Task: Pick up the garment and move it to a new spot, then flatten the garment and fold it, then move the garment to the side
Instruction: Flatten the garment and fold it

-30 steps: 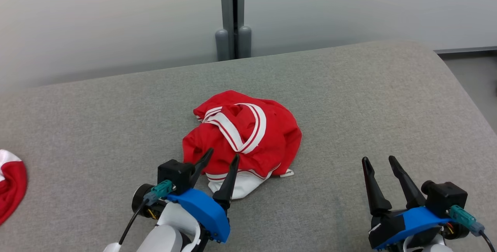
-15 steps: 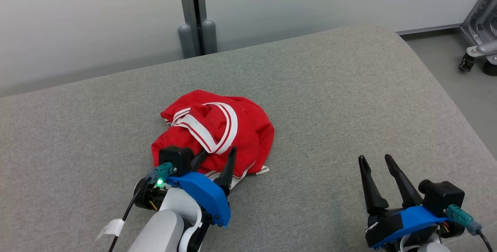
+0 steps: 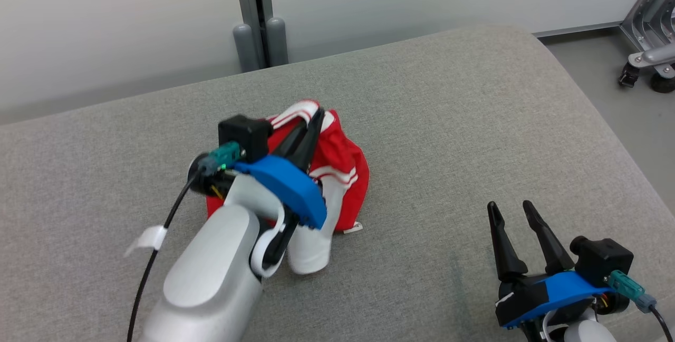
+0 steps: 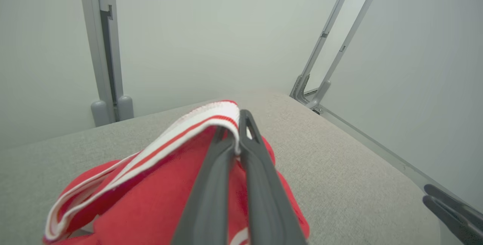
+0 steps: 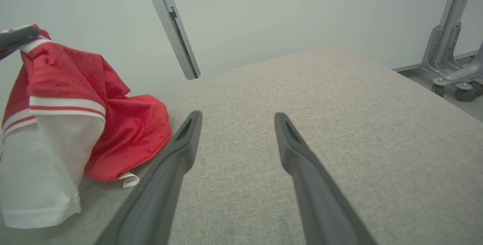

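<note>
Left gripper (image 3: 315, 116) is seen with jaws pressed together, clamped on the white-and-red striped band (image 4: 177, 133) of the red garment (image 3: 345, 173). The band is pinched right at the jaw tips and is draped over them in the left wrist view. The pinched part is held above the grey worktop (image 3: 448, 120). The rest of the garment hangs below and beside the jaws, with its red bulk resting on the worktop near the middle, toward the robot's left. 1 white section (image 3: 311, 247) is seen hanging under the left wrist, down to about worktop level. 1 small white label (image 3: 354, 227) is seen at the garment's near edge. Right gripper (image 3: 509, 206) is seen low at the near right, its 2 jaws spread wide with nothing between them, well apart from the garment.
</note>
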